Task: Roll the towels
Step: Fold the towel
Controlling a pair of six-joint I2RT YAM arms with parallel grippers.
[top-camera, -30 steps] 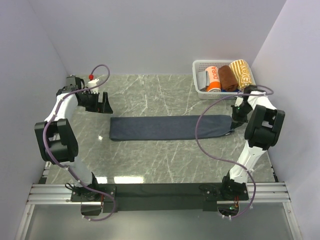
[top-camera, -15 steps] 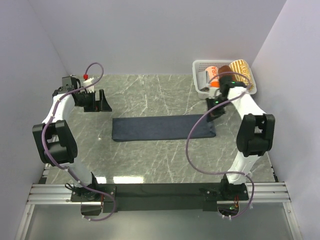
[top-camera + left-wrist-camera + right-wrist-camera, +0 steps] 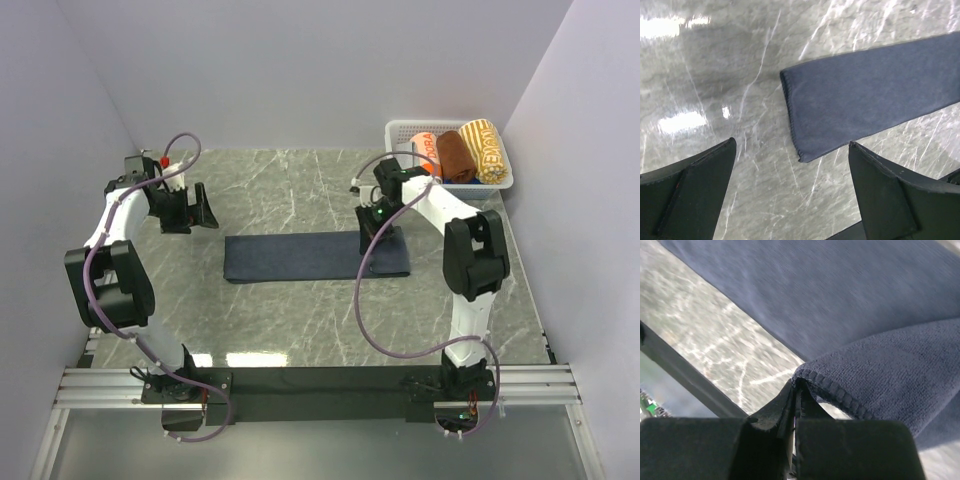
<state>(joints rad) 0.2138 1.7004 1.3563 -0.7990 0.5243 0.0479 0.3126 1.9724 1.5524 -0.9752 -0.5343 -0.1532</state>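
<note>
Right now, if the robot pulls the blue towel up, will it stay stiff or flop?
Probably flop: the blue towel bends softly over itself where the right gripper pinches its edge. Its fuzzy weave likely grips rather than slips.

Robot lab cell: plain white partition walls (image 3: 300,70), marble-look tabletop (image 3: 300,320), aluminium mounting rail (image 3: 100,385) at edge.

I see one towel (image 3: 300,257) on the desk: dark navy, plain, soft pile, stitched hem. It lies as a long narrow strip at mid-desk, with its long sides parallel to the near edge. The end toward the left edge lies flat on the desk. The right end is lifted and doubled back over the strip, its hemmed corner pinched in the right gripper (image 3: 795,390).
</note>
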